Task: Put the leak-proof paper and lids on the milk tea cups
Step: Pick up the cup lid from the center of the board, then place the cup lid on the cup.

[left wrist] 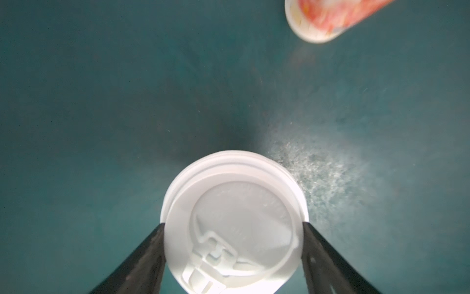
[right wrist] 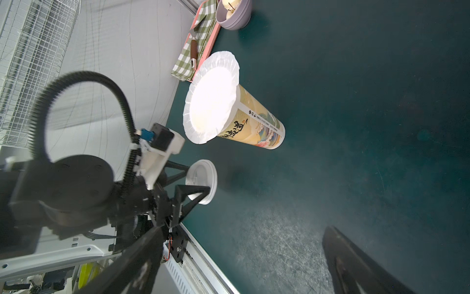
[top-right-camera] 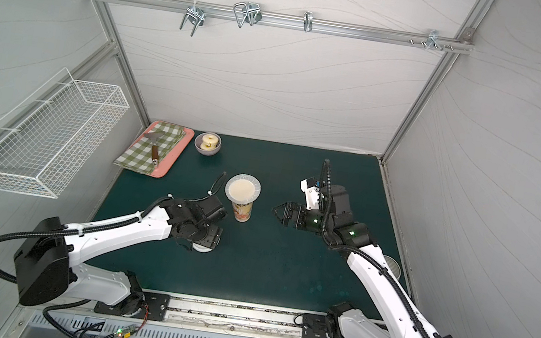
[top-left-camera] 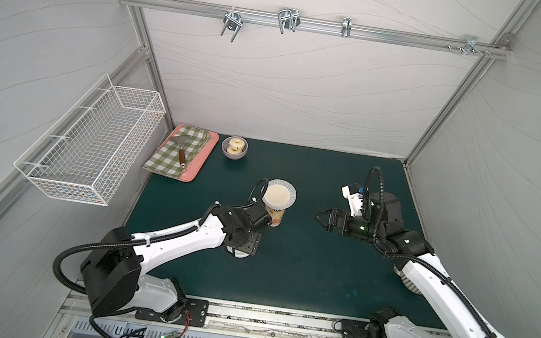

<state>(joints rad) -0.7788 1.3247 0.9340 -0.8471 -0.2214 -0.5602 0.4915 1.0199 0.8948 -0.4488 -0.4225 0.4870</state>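
Seeing leak-proof paper [right wrist: 212, 99] draped over the milk tea cup [right wrist: 256, 122] mouth: looks flimsy, light, probably slides; I'd only nip its crinkled overhang. Left gripper [left wrist: 233, 224] pinches the white lid [left wrist: 229, 198] rim; right gripper [top-left-camera: 320, 218] spread, empty.

1. The milk tea cup [top-left-camera: 276, 216] stands mid-tabletop [top-left-camera: 300, 272], with the leak-proof paper [top-left-camera: 280, 195] lying on its mouth.
2. The lid [left wrist: 234, 221] is before the cup, between the left gripper's [left wrist: 233, 224] fingers [left wrist: 142, 259].
3. The right gripper [top-left-camera: 315, 216] is to the cup's right, apart from it.
4. Behind the cup sits a bowl [top-left-camera: 234, 148]; left of the bowl, a tray [top-left-camera: 204, 160] carries a cloth [top-left-camera: 169, 158] with a spatula [top-left-camera: 181, 149] on top.
5. A basket [top-left-camera: 95, 140] hangs on the left wall.
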